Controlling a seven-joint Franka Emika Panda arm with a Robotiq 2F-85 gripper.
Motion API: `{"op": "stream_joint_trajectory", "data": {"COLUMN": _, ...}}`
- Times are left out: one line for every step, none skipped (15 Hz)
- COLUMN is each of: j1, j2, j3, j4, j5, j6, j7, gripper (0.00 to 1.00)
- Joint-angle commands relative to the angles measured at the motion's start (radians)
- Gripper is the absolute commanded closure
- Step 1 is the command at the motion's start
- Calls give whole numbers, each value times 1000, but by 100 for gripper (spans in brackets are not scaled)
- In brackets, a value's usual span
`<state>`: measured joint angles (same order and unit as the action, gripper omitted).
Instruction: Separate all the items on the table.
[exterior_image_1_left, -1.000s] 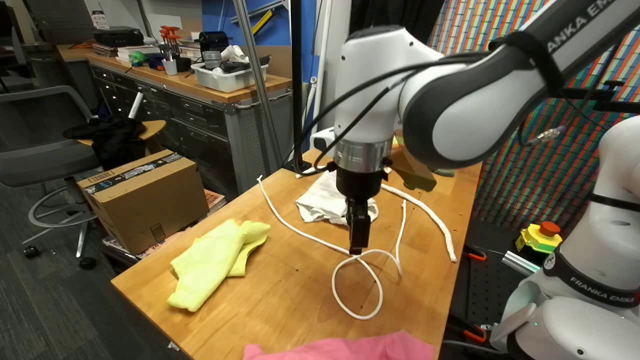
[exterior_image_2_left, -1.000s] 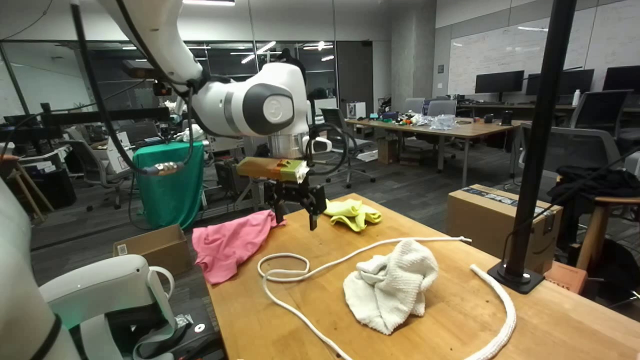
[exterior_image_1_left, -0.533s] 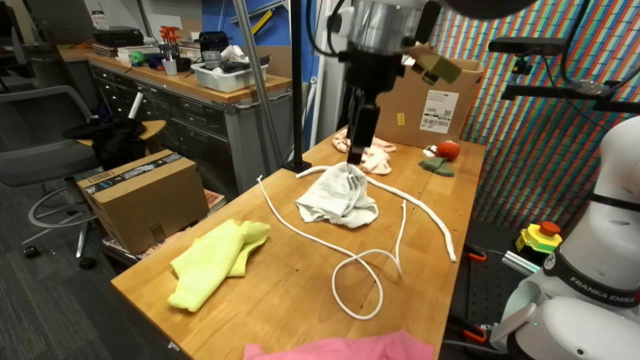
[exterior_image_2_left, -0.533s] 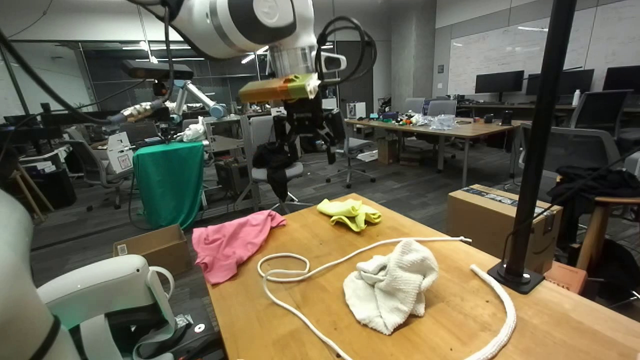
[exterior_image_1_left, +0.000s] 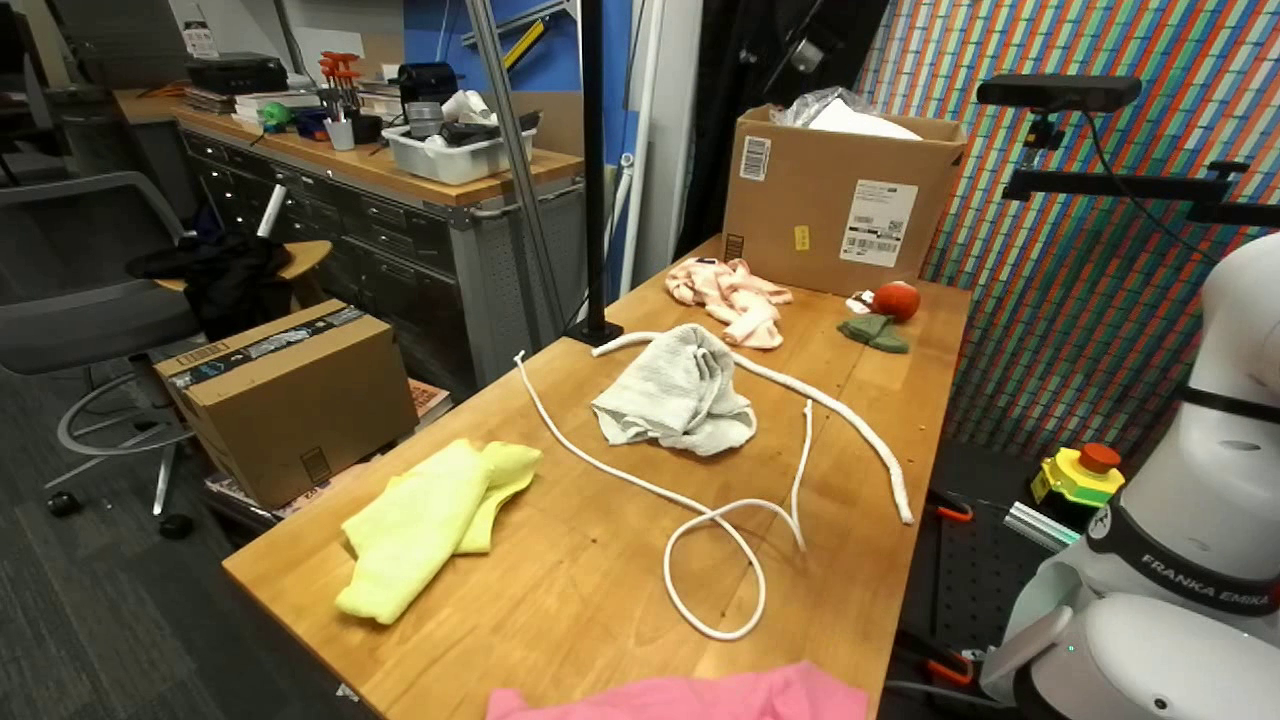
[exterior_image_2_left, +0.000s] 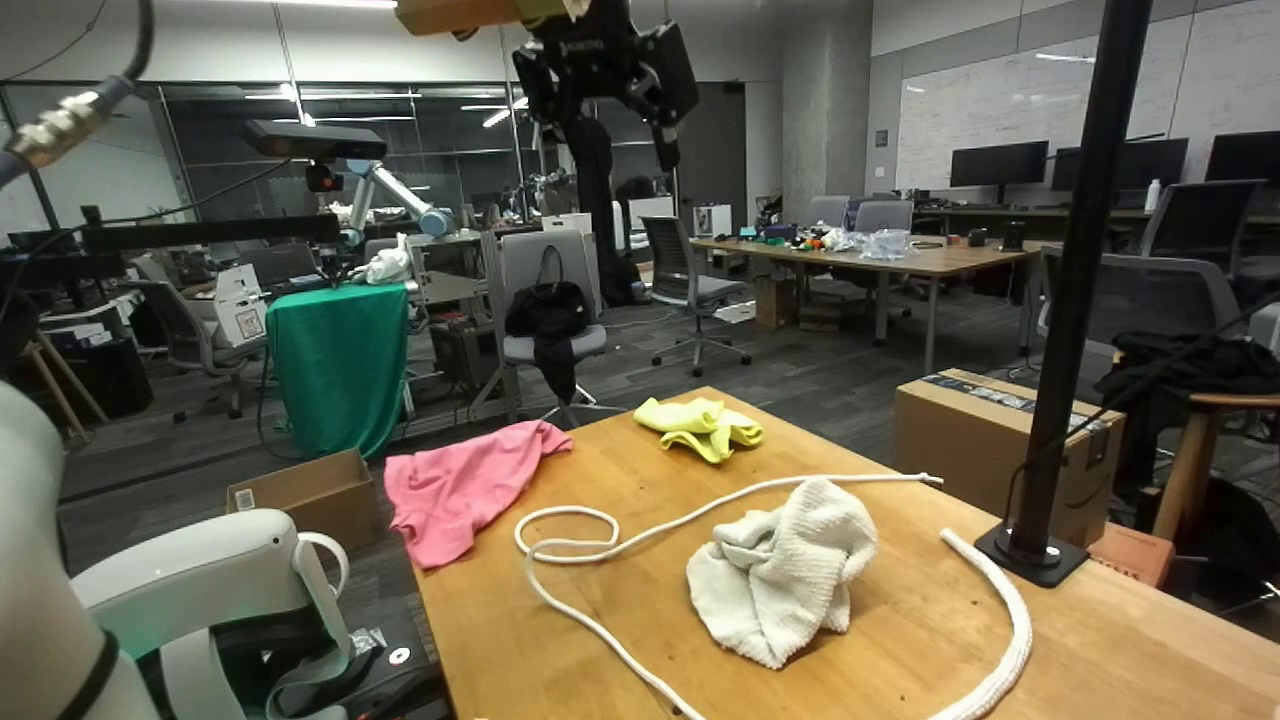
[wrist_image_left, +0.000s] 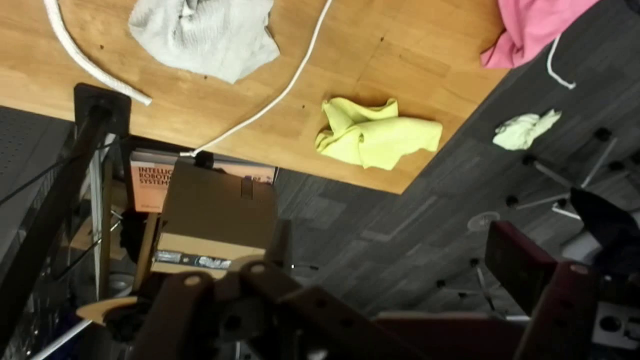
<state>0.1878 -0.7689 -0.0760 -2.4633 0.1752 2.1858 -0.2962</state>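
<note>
While its jaws stand well apart with nothing between them, the pincer (exterior_image_2_left: 628, 150) hangs high over the level of the counter (exterior_image_1_left: 580, 600), a height that probably suits choosing the next piece without snagging those already apart. The task's items lie spread along the counter.

Nearest in an exterior view, the pink cloth (exterior_image_1_left: 700, 698) has the counter's end to itself, likely to give the rest room. Next, the thin rope (exterior_image_1_left: 712, 514) crosses itself in a loop, its long run pointing toward the far left; beside it, the yellow cloth (exterior_image_1_left: 425, 530) has its own corner, its long axis slanting from near left to far right.

Beyond, the white towel (exterior_image_1_left: 675, 390), bunched in a mound, shows no clear long axis. Curving past it, the thick rope (exterior_image_2_left: 1018, 625) lies apart from the towel in an exterior view, its length bent into an arc; whether the thin rope's tip touches it, I cannot tell.

Farthest, the peach cloth (exterior_image_1_left: 725, 290) stretches from near right to far left, while the green cloth (exterior_image_1_left: 875, 333) and the red ball (exterior_image_1_left: 897, 300) sit close together before the carton (exterior_image_1_left: 805, 195), perhaps the pair most needing parting.
</note>
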Motion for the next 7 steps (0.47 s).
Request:
{"op": "stream_joint_trajectory", "data": {"j1": 20, "j2": -147, "j3": -57, "j4": -86, "j5": 69, "j6": 102, "j7": -50, "gripper": 0}}
{"op": "stream_joint_trajectory", "data": {"j1": 29, "j2": -174, "j3": -74, "j4": -102, "j5": 86, "j6": 132, "j7": -64, "gripper": 0}}
{"op": "stream_joint_trajectory", "data": {"j1": 40, "j2": -196, "j3": -89, "j4": -117, "j5": 98, "j6": 160, "j7": -82, "gripper": 0}}
{"op": "stream_joint_trajectory", "data": {"j1": 50, "j2": -214, "j3": -103, "j4": -130, "j5": 106, "j6": 183, "j7": -96, "gripper": 0}}
{"op": "stream_joint_trajectory", "data": {"j1": 58, "j2": -228, "j3": -118, "j4": -141, "j5": 110, "j6": 197, "j7": -111, "gripper": 0}}
{"op": "stream_joint_trajectory", "data": {"j1": 31, "j2": -180, "j3": -90, "j4": -104, "j5": 74, "j6": 142, "j7": -66, "gripper": 0}}
{"op": "stream_joint_trajectory", "data": {"j1": 39, "j2": -195, "j3": -103, "j4": -117, "j5": 78, "j6": 156, "j7": -76, "gripper": 0}}
